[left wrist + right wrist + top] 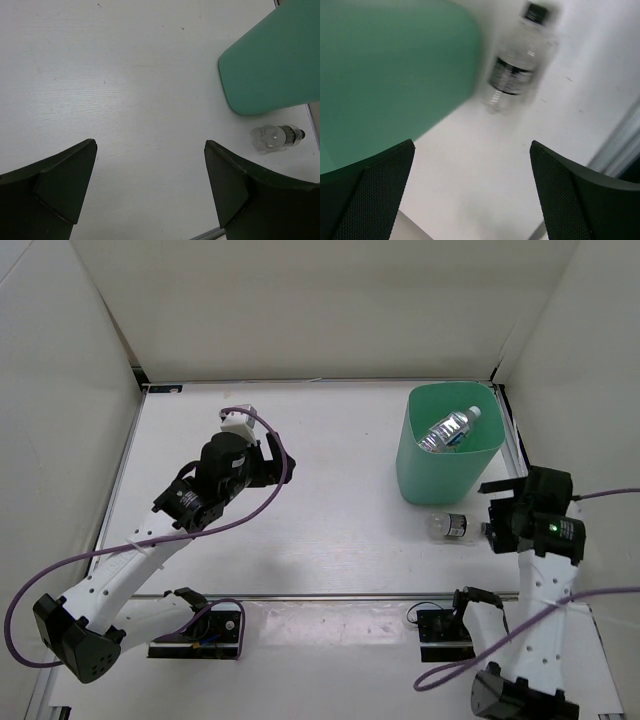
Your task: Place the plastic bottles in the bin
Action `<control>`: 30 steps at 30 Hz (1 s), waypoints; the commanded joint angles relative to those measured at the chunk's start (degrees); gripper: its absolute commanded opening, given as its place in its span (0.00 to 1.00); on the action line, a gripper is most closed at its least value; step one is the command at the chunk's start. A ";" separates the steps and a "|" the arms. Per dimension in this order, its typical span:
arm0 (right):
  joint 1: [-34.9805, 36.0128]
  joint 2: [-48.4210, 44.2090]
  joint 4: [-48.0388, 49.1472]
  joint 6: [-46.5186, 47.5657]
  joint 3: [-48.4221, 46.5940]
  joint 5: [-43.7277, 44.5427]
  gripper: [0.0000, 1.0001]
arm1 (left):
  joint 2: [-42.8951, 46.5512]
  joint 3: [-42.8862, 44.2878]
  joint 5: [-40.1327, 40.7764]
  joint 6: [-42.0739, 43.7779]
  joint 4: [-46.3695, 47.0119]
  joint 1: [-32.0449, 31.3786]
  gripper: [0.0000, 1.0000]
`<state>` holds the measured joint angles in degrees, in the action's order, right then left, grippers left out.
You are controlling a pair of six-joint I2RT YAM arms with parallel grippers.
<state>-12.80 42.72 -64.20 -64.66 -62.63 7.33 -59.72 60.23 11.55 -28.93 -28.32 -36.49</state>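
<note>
Currently my right tool [472, 150], spread wide and holding nothing, faces the dark-capped bottle [449, 527]. It lies on its side just beside the bin's [440, 480] near wall, long axis along that wall, cap toward this tool. My left tool [150, 150], likewise spread, hangs well left of the bin. A white-capped bottle [450, 428] is inside the bin. White surface [330, 440], white walls [300, 310] around.

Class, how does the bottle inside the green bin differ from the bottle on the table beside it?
The binned bottle lies inside the bin; the table bottle lies outside, near its base. The binned bottle has a white cap; the table bottle has a dark one and looks stubbier. Both are clear plastic.
</note>
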 commanded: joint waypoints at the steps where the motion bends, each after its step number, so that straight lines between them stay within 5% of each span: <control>1: -2.84 0.87 -0.05 -3.54 7.68 -6.09 0.99 | 0.84 -0.72 -0.04 0.63 -0.25 0.28 1.00; 11: -9.26 4.82 19.28 -1.52 25.26 -20.60 0.99 | 0.84 0.41 0.58 1.68 -3.24 0.28 1.00; 19: -12.59 15.89 33.33 4.10 29.67 -25.34 0.99 | -0.22 0.95 0.58 2.73 -6.23 0.28 1.00; 30: -13.83 33.72 33.45 11.13 26.16 -28.77 0.99 | -2.50 1.64 -0.04 1.68 -9.30 0.28 1.00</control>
<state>-26.28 72.86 -31.64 -57.74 -33.82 -18.44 -61.67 59.83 11.57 -27.03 -36.18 -36.49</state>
